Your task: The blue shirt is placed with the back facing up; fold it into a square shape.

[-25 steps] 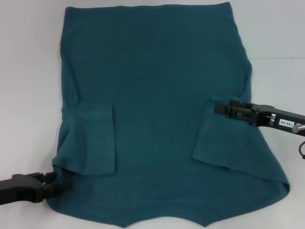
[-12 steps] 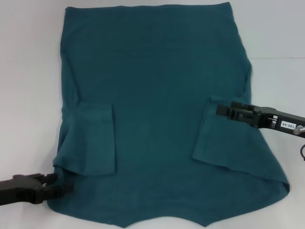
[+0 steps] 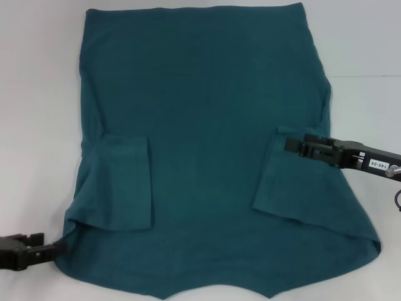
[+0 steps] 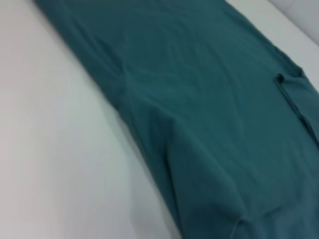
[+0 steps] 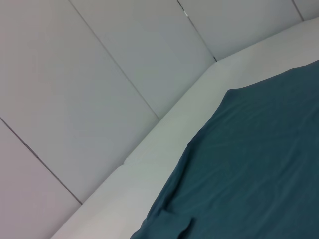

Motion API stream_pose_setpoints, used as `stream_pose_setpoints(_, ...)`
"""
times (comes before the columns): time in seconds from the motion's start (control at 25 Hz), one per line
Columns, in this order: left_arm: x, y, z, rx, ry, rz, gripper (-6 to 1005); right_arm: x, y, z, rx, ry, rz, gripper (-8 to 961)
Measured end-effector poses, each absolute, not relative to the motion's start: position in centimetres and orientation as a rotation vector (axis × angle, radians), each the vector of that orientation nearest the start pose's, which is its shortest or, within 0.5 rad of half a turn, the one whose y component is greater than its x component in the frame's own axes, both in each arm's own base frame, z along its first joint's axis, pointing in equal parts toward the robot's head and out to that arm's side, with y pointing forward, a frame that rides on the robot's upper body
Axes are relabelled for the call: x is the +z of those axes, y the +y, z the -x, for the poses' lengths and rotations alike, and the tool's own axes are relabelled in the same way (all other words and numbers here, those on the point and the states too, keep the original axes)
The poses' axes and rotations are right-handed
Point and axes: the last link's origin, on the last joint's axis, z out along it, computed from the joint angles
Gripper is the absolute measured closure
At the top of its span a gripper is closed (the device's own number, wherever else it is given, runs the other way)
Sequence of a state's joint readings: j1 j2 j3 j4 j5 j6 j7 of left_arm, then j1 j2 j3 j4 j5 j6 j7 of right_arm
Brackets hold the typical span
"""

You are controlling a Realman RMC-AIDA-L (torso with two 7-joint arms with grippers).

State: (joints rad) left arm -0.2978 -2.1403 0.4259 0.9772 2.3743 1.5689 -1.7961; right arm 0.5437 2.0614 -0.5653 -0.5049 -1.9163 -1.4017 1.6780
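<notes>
Shirt (image 3: pixel 207 125) lies flat on white table (image 3: pixel 37 125), plain side up, filling most of the head view, both sleeves folded in onto the body. Left sleeve flap (image 3: pixel 122 182) sits on the shirt's left side, right sleeve flap (image 3: pixel 282 179) on its right. Left gripper (image 3: pixel 57 246) is low at the shirt's near left corner, tips touching the fabric edge, which lifts a little there; can't tell if it is pinched closed or has hold of the cloth. Right gripper (image 3: pixel 289 145) is over the right sleeve flap's far end, tips above the fabric; it holds nothing, but whether it is open or closed can't be told either. Wrist views show only shirt (image 4: pixel 209 109) (image 5: pixel 249 169), table and a wall (image 5: pixel 99 64).
</notes>
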Motion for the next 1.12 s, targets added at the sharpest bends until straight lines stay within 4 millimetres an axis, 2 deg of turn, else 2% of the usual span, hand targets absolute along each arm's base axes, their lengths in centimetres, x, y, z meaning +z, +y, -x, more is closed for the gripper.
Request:
stream_pose_setpoints(0.4, 5.0, 25.0, 36.2, -0.281, -1.455, 2.312, 288, 0.3, 35.0, -28.3, 0.898, 1.215, 2.355, 37)
stream_pose_setpoints(1.12, 4.4, 26.3, 35.2, -0.211, -1.553, 2.358, 288, 0.9, 35.0, -28.6, 0.902, 1.211, 2.336, 37)
